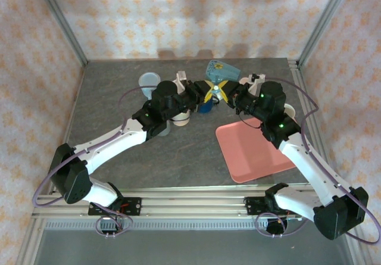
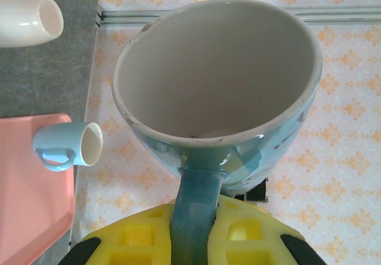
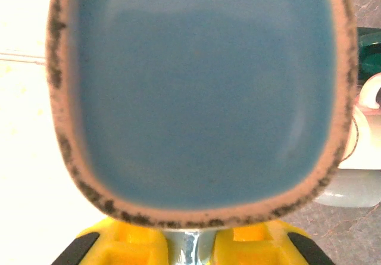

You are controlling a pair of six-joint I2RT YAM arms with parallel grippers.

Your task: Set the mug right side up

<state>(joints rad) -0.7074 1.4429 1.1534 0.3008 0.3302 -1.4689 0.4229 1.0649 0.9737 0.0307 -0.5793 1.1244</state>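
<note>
The mug (image 1: pixel 221 71), pale blue with a yellow pattern, hangs in the air over the back middle of the table between both arms. In the left wrist view its white inside (image 2: pixel 220 80) faces the camera. Its blue handle (image 2: pixel 196 211) runs down between the yellow fingers of my left gripper (image 2: pixel 193 241), which is shut on it. In the right wrist view the mug's blue, brown-rimmed base (image 3: pixel 202 92) fills the frame. My right gripper (image 3: pixel 193 247) has its fingers pressed on a pale strip of the mug. In the top view the two grippers meet below the mug, left (image 1: pixel 205 92) and right (image 1: pixel 225 90).
A pink tray (image 1: pixel 256 152) lies right of centre. A light blue cup (image 1: pixel 149 81), white cups (image 1: pixel 180 117) and a dark blue one (image 1: pixel 205 105) crowd the table under and left of the arms. Another light blue cup (image 1: pixel 290 109) stands at the right edge.
</note>
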